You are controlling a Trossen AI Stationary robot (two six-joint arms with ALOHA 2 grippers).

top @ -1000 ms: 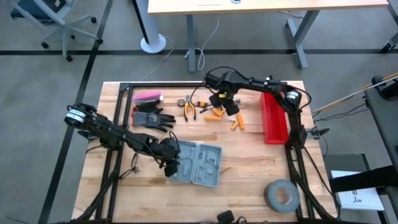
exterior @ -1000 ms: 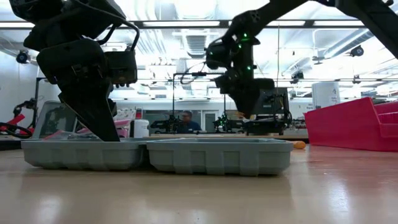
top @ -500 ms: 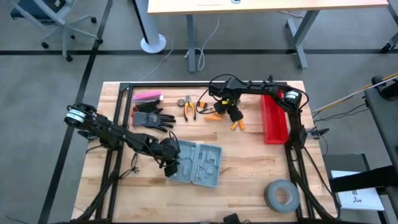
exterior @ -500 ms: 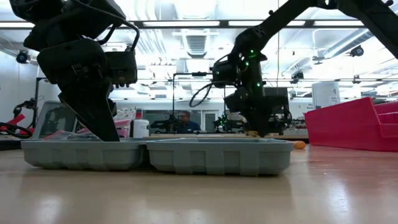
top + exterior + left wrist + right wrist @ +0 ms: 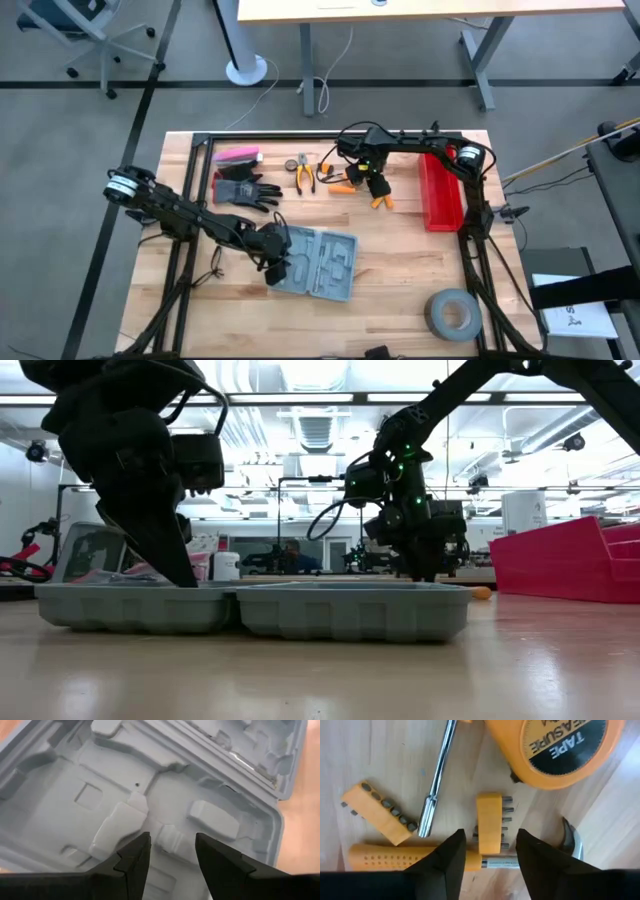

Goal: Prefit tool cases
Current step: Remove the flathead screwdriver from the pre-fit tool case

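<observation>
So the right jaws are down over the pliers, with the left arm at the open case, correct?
Not the pliers. The right wrist view shows the right gripper open over an orange bit holder beside the tape measure. The left gripper is at the open case, as you said.

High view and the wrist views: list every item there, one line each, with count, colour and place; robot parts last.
open moulded plastic tool case: one, grey-blue, table's front middle, lying open.
long plastic bin: one, red, right side of table.
roll of tape: one, grey, front right corner.
work glove: one, black, back left.
flat pink item: one, pink, behind the glove.
pliers: one, orange-handled, back middle.
round tape measure: one, orange, back middle.
bit holders: two, orange, beside the tape measure.
hammer: one, orange handle, lying by the holders.
screwdriver: one, silver shaft, orange handle.
left gripper: open, over the case.
right gripper: open, over one bit holder.
</observation>
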